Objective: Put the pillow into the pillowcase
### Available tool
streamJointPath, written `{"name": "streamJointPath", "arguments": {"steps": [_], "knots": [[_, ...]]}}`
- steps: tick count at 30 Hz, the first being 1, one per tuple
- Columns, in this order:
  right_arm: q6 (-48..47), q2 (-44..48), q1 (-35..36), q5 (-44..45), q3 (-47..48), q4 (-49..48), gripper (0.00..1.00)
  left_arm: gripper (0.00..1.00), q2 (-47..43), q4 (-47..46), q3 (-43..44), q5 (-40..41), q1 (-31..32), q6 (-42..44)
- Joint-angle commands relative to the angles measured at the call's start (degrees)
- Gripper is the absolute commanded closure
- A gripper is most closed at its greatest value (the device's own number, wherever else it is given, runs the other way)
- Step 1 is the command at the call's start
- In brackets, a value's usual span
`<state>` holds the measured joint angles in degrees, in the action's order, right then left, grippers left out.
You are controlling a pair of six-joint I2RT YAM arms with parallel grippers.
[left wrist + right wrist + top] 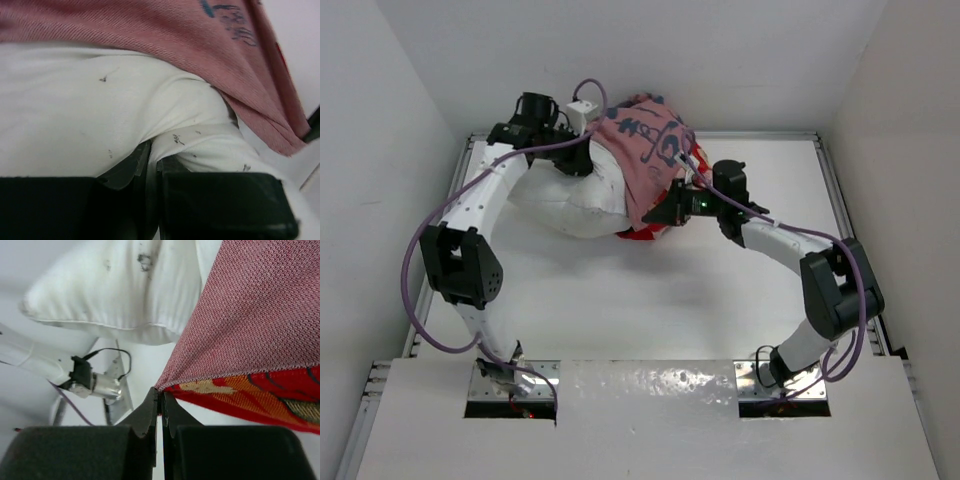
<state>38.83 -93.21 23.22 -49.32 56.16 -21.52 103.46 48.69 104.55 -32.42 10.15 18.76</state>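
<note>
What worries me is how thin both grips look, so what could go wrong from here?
1. The left hand pinches only a small fold of the pillow; a pull may let it slip free.
2. The right hand holds the pillowcase by its very edge; tension might pull it loose.
3. The pillowcase lies draped over the pillow, faded side out; pushing could bunch cloth rather than seat the pillow.
</note>
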Motion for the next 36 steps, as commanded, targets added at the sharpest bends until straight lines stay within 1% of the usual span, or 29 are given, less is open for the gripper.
{"name": "streamJointPath", "arguments": {"steps": [1, 2, 3, 4, 6, 7, 8, 9, 10, 12, 14, 15, 16, 18, 19, 20, 21, 22, 23, 24, 25, 26, 27, 29, 31, 32, 33, 34, 36], "knots": [[8.96, 3.03, 0.52, -13.7, -5.16, -5.79, 1.0, 1.0, 0.69, -15.63, -5.12, 5.6, 5.82, -3.74], [15.51, 4.86, -1.49, -12.39, -7.36, -9.56, 1.0, 1.0, 0.86, -19.99, -11.85, 8.49, 7.24, -1.12], [16.79, 6.36, -2.64, -10.29, -10.69, -13.16, 1.0, 1.0, 1.39, -22.47, -14.87, 9.39, 8.9, -1.01], [11.41, 10.03, -5.09, -2.87, -10.9, 1.68, 0.89, 0.94, 2.09, -24.41, -16.99, 6.26, 9.09, -2.49], [-2.02, 13.3, -6.34, 9.61, -7.32, 24.75, 0.49, 0.75, 3.76, -24.43, -15.62, -0.06, 9.53, -4.08], [-11.92, 14.53, -6.43, 16.99, -2.16, 33.65, 0.25, 0.55, 3.77, -24.6, -13.52, -4.62, 10.06, -4.35], [-14.11, 16.63, -6.44, 28.81, -0.11, 42.61, 0.08, 0.4, 3.77, -23.47, -12.02, -6.06, 10.58, -3.65], [-15.96, 17.79, -6.61, 33.8, 1.74, 45.48, 0.01, 0.3, 3.68, -21.9, -10.52, -7.29, 11.98, -2.69], [-18.85, 18.84, -6.52, 38.38, 5.5, 47.17, 0.01, 0.06, 3.59, -17.53, -6.42, -11.13, 12.6, 0.54], [-21.15, 20.51, -6.52, 47.24, 9.82, 49.81, 0.01, 0.0, 3.24, -12.59, -2.09, -15.1, 12.96, 3.81], [-23.44, 20.18, -6.09, 48.79, 16.77, 50.61, 0.01, 0.0, 2.98, -4.1, 5.63, -16.27, 12.87, 8.99], [-25.28, 18.17, -4.78, 48.1, 21.23, 50.96, 0.54, 0.0, 2.71, -1.69, 10.62, -15.14, 12.18, 10.49], [-25.29, 16.5, -3.63, 48.7, 23.71, 51.66, 0.97, 0.0, 2.45, -0.19, 12.41, -15.56, 11.21, 10.24], [-26.17, 10.2, 0.65, 50.97, 30.89, 52.54, 1.0, 0.0, 1.66, -1.21, 14.27, -19.14, 4.38, 6.66], [-28.61, 7.54, 2.6, 52.21, 33.55, 52.8, 0.94, 0.0, 1.4, -7.75, 13.41, -23.43, 0.96, -1.89], [-29.94, 4.56, 4.36, 53.35, 36.62, 53.16, 0.69, 0.03, 1.22, -11.99, 11.83, -24.87, -5.86, -7.2], [-30.82, -2.26, 6.98, 54.58, 43.61, 53.42, 0.07, 0.27, 1.22, -16.3, 7.55, -26.36, -8.89, -16.47], [-30.48, -6.16, 7.71, 55.12, 47.51, 54.03, 0.01, 0.4, 1.13, -23.39, 5.25, -25.68, -11.88, -20.22], [-29.26, -10.2, 8.32, 55.82, 52.07, 54.65, 0.01, 0.51, 1.65, -25.11, 3.13, -23.93, -16.0, -22.52], [-26.29, -18.94, 8.85, 56.09, 62.47, 55.44, 0.01, 0.59, 2.18, -25.31, 1.11, -19.48, -17.35, -22.63], [-25.13, -23.12, 9.29, 56.52, 67.36, 56.4, 0.01, 0.59, 2.88, -23.57, 0.74, -16.82, -18.23, -20.98], [-24.42, -26.81, 9.73, 57.22, 71.76, 55.89, 0.01, 0.56, 4.54, -22.07, 0.57, -13.75, -19.02, -19.22], [-24.59, -29.98, 11.22, 58.27, 75.72, 54.75, 0.01, 0.43, 5.25, -21.01, -0.39, -7.54, -19.03, -15.98], [-25.03, -35.19, 12.37, 58.38, 72.1, 48.0, 0.01, 0.32, 7.71, -19.95, -1.54, -4.76, -19.12, -13.5], [-24.16, -36.95, 13.77, 56.8, 68.22, 44.74, 0.04, 0.31, 10.43, -18.64, -1.99, -2.04, -19.12, -11.21], [-23.63, -37.13, 14.21, 56.36, 65.25, 45.24, 0.12, 0.31, 11.23, -18.19, -1.81, -1.42, -19.12, -10.51], [-21.54, -36.78, 14.39, 56.35, 63.3, 45.94, 0.27, 0.31, 11.76, -17.93, -1.72, -0.89, -19.12, -9.28], [-20.38, -34.52, 14.22, 56.96, 60.85, 47.34, 0.57, 0.31, 12.46, -17.75, -1.81, -0.8, -19.03, -8.75], [-20.28, -29.95, 13.43, 59.51, 49.26, 45.44, 0.91, 0.31, 12.64, -17.83, -2.51, -1.49, -19.12, -8.31]]}}
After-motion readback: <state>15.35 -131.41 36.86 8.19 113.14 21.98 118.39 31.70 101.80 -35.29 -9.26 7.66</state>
